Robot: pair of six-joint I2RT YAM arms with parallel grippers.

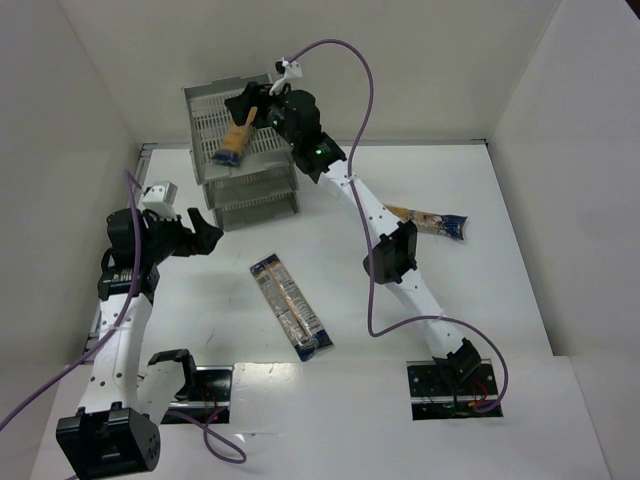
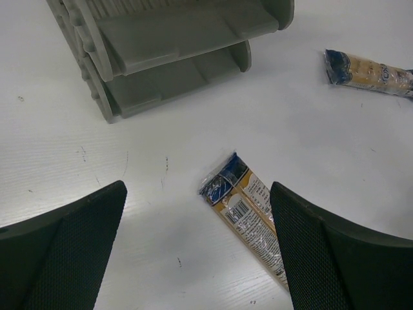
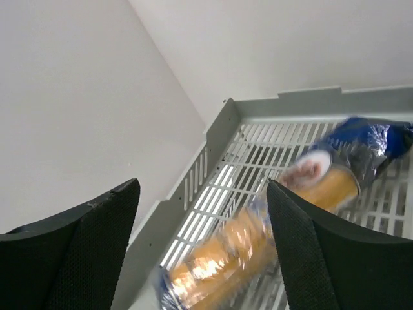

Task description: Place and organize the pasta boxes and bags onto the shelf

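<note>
Black mesh-faced fingers (image 2: 64,258) of left pincer (image 2: 198,187) nearest, spread wide over white table (image 2: 58,142), gripping nothing. Beyond, grey shelf (image 1: 250,195) of three stacked slatted trays. On its top grid, lying slantwise, tray package (image 1: 235,140): orange pasta, blue ends, round white emblem, too blurred to read. Over it right pincer (image 1: 250,100), gaping as wide, closed on nothing. Mid-table, middle package (image 2: 248,210) lying flat, white label with barcode, print too small to read. Farther right, right package (image 1: 430,222) flat on table, lettering illegible.
</note>
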